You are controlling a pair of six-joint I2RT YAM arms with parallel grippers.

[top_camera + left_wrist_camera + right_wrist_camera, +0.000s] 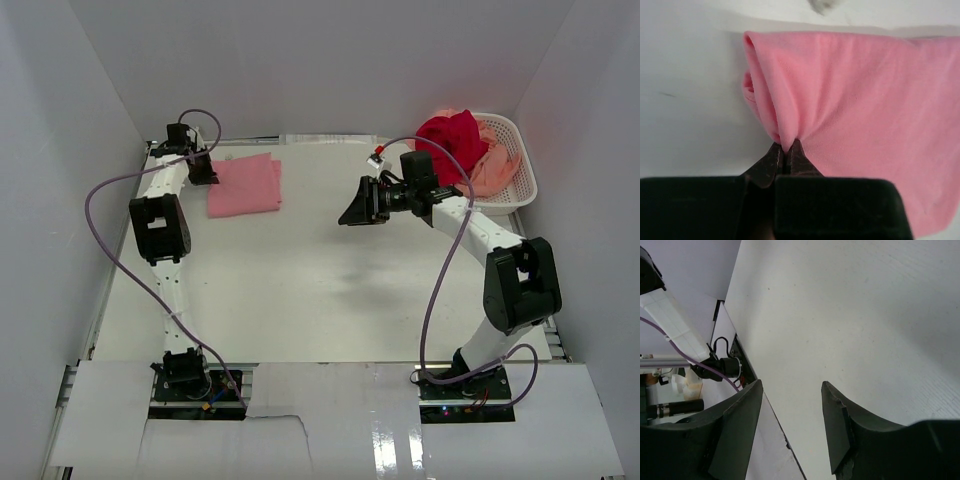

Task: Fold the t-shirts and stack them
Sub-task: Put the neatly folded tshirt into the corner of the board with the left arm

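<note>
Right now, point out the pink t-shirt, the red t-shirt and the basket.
pink t-shirt (pixel 246 186): top external view, middle of the folded cloth.
red t-shirt (pixel 452 137): top external view, centre of the bunched heap.
basket (pixel 526 166): top external view, right-hand rim.

Bright, even, diffuse light from above. Top view: soft grey shadow on the table (pixel 300 300) under the right gripper (pixel 352 214), and glare on the glossy panel (pixel 400 445) by the bases. Left wrist: pink t-shirt (pixel 865 100) sharp ahead of the jaws, housing (pixel 830 210) behind them dark and soft. Right wrist: fingers (pixel 740 430) dark, slightly blurred. Table beyond the jaws crisp, shaded to their right.
</note>
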